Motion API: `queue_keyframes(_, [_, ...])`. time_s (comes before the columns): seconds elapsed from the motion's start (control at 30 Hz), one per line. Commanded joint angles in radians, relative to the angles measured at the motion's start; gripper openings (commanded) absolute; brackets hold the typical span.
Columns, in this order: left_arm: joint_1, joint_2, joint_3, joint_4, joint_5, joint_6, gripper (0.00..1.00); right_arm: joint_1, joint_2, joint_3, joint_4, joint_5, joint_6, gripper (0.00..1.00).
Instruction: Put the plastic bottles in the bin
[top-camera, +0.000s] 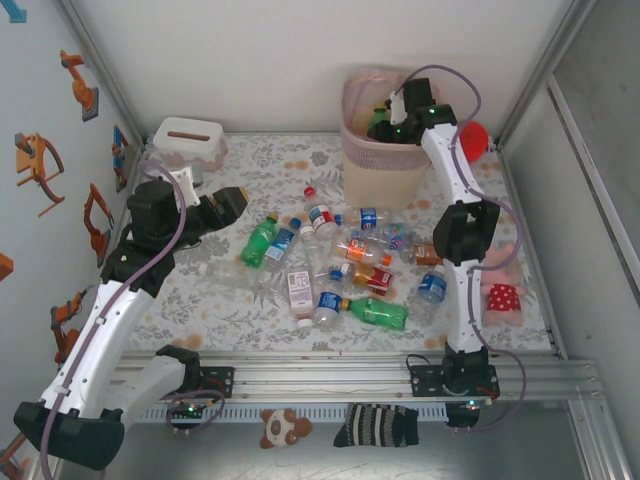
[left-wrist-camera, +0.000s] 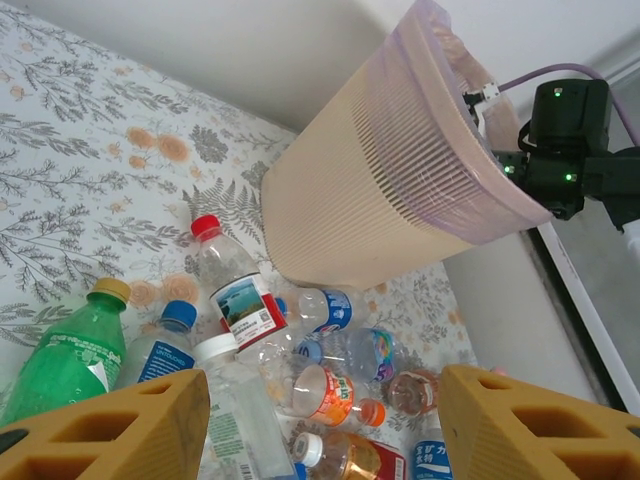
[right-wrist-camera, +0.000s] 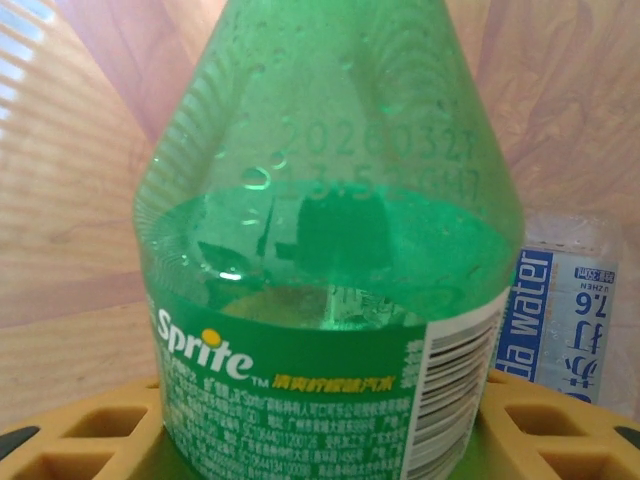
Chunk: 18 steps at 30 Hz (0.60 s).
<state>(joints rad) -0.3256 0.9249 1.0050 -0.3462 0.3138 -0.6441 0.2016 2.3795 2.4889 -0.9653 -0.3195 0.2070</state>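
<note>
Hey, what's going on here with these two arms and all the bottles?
The right hand grips a green Sprite bottle inside the mouth of the bin, where a blue-labelled water bottle already lies. The left hand hovers open and empty over the table, beside the pile of bottles not yet picked up.

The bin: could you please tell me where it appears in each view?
Top external: the bin stands at the back, right of centre.
Left wrist: bin upper right, leaning in frame.
Right wrist: its ribbed inner wall behind the green Sprite bottle.
Shared landmark: right arm at its mouth.
</note>
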Motion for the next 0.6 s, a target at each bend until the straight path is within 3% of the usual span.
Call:
queue_keyframes(0.0, [0.005, -0.015, -0.013, 0.002, 0.002, -0.013, 0.61, 0.007, 0.032, 0.034, -0.017, 0.002, -0.022, 0.56])
queue_keyframes(0.3, [0.007, -0.027, -0.026, -0.031, -0.026, -0.022, 0.61, 0.007, 0.039, 0.036, -0.021, 0.012, -0.021, 0.73])
queue_keyframes(0.57, [0.007, -0.034, -0.033, -0.041, -0.038, -0.028, 0.61, 0.008, -0.038, 0.042, -0.022, 0.042, -0.026, 0.81])
